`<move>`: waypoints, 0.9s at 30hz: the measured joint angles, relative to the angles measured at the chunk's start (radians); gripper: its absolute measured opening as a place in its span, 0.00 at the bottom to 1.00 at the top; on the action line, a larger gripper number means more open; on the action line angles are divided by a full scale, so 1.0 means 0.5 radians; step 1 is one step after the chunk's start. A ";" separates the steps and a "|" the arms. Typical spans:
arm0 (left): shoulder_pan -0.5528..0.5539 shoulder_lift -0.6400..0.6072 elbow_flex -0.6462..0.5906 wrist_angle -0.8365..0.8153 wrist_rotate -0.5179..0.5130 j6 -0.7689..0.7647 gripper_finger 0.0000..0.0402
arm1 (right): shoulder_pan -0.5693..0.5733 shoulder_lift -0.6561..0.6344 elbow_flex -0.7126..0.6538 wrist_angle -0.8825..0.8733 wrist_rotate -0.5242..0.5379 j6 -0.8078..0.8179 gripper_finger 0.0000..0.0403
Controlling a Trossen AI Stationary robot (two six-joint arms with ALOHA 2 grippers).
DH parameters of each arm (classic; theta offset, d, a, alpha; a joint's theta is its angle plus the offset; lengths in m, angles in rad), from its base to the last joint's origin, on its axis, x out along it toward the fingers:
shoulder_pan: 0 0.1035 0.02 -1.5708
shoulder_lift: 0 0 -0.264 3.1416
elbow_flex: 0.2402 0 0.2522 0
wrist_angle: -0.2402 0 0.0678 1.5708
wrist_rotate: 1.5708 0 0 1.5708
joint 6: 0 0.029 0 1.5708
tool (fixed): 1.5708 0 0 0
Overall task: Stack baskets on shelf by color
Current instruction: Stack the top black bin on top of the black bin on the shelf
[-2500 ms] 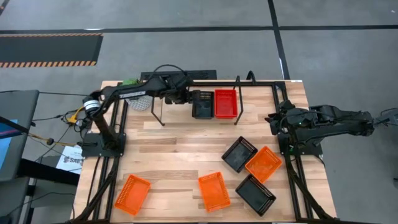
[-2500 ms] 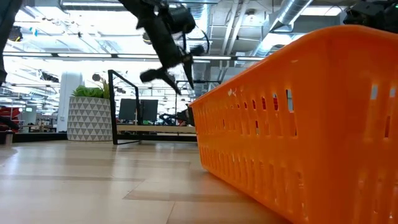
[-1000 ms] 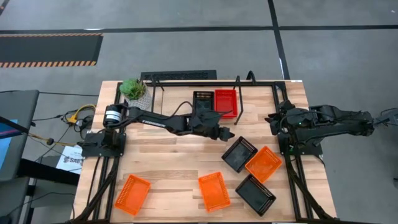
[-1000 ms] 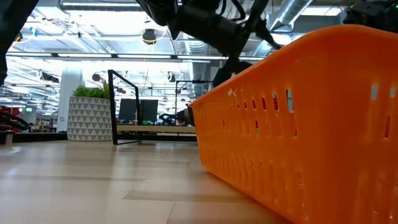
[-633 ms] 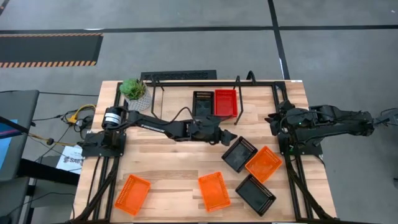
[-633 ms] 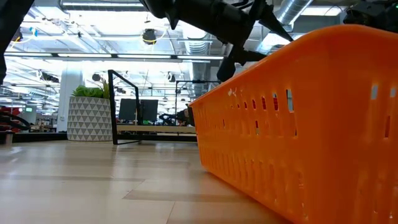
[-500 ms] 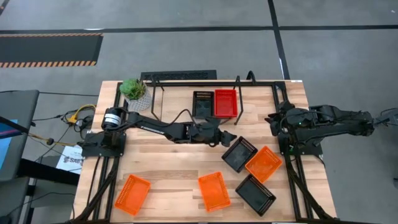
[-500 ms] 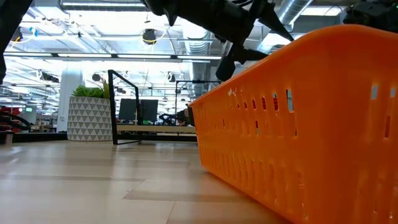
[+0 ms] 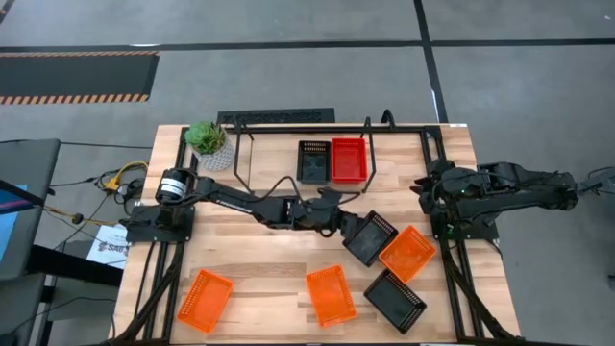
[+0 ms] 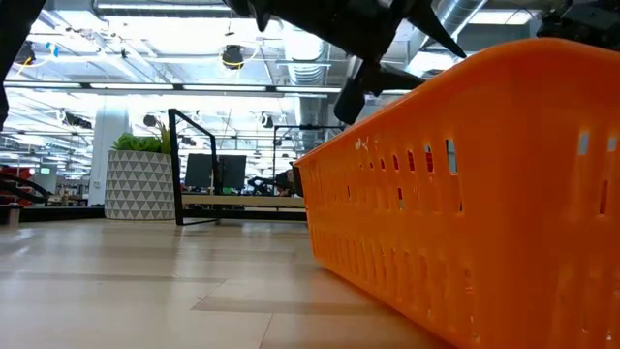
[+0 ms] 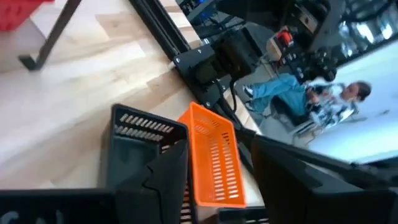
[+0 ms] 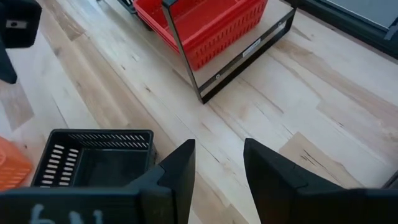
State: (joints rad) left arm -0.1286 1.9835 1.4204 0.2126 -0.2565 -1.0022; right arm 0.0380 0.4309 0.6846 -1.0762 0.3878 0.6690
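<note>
Left gripper [image 9: 348, 219] open, empty, at near black basket [image 9: 370, 238]; orange basket [image 9: 406, 253] touches it on the right. Shelf [image 9: 306, 159] far centre holds black and red baskets [image 9: 348, 159]. Right gripper [image 12: 217, 163] parted, empty, parked right.

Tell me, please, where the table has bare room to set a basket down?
Bare wood lies between the plant pot and the leftmost orange basket, and on the shelf left of its black basket. It is crowded right of centre, where the left gripper nears a loose black basket.
</note>
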 joint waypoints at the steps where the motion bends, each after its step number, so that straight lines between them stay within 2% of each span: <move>1: -0.003 0.000 0.000 -0.008 -0.022 0.047 0.41 | 0.000 0.000 0.001 -0.001 0.001 0.001 0.40; 13: -0.026 0.000 -0.001 -0.252 -0.259 0.240 0.41 | 0.000 0.000 0.000 -0.049 0.003 0.007 0.40; 18: -0.024 0.036 0.011 -0.224 -0.344 0.322 0.41 | 0.000 0.000 0.000 -0.048 0.007 0.006 0.40; 22: -0.032 0.197 0.114 -0.253 -0.264 0.342 0.41 | -0.001 0.001 0.000 -0.046 0.008 0.007 0.40; 24: -0.032 0.290 0.210 -0.255 -0.182 0.343 0.41 | -0.001 -0.001 0.000 -0.046 0.008 0.007 0.40; 27: -0.031 0.421 0.372 -0.316 -0.168 0.346 0.41 | -0.001 -0.001 0.000 -0.046 0.008 0.007 0.40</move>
State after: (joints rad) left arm -0.1440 2.1942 1.6066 0.0549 -0.3405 -0.8292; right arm 0.0376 0.4305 0.6846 -1.0993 0.3920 0.6724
